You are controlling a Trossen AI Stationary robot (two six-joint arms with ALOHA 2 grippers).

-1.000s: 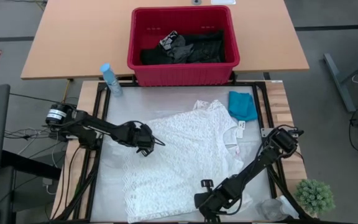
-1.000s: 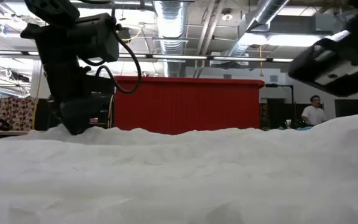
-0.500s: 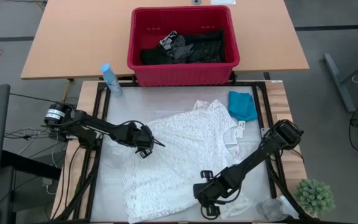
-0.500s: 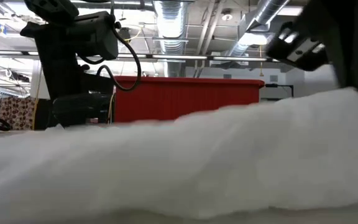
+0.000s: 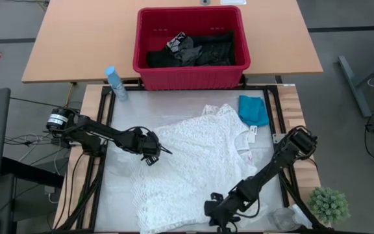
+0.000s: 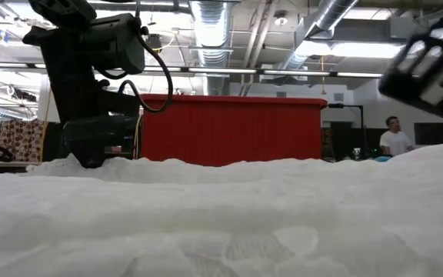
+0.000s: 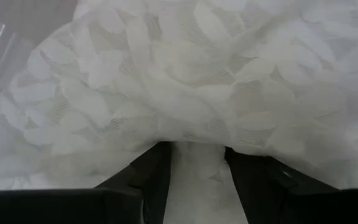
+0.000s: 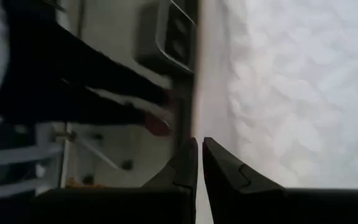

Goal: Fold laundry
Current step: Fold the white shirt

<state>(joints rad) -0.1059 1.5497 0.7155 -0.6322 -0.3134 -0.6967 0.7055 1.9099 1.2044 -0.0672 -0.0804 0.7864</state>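
Overhead pipes and ducts hang behind the counter (image 5: 193, 101), and all eyes go to the white lacy garment (image 5: 193, 162), spread across the middle of the work area. Left hand (image 7: 197, 168) sits at the garment's nine o'clock edge, fingers clamped on a bunched fold of lace that fills the gap between them. Right hand (image 5: 221, 214) is down at the five o'clock hem, fingers nearly together; in its wrist view they show only a thin slit with no cloth visibly caught, so it looks shut on nothing.

Small teal garment (image 5: 253, 110) lies just off the white one at one o'clock. Black clothes (image 5: 197, 49) wait in the red basket (image 5: 190, 75) at twelve o'clock.

By my read, this is the first fold of the white piece, barely begun: one edge gripped, the hem not yet secured. Next move calls for the right hand to leave the hem, swing to the far edge near the basket, and then both should lift and carry cloth toward the centre, keeping the lace from snagging.
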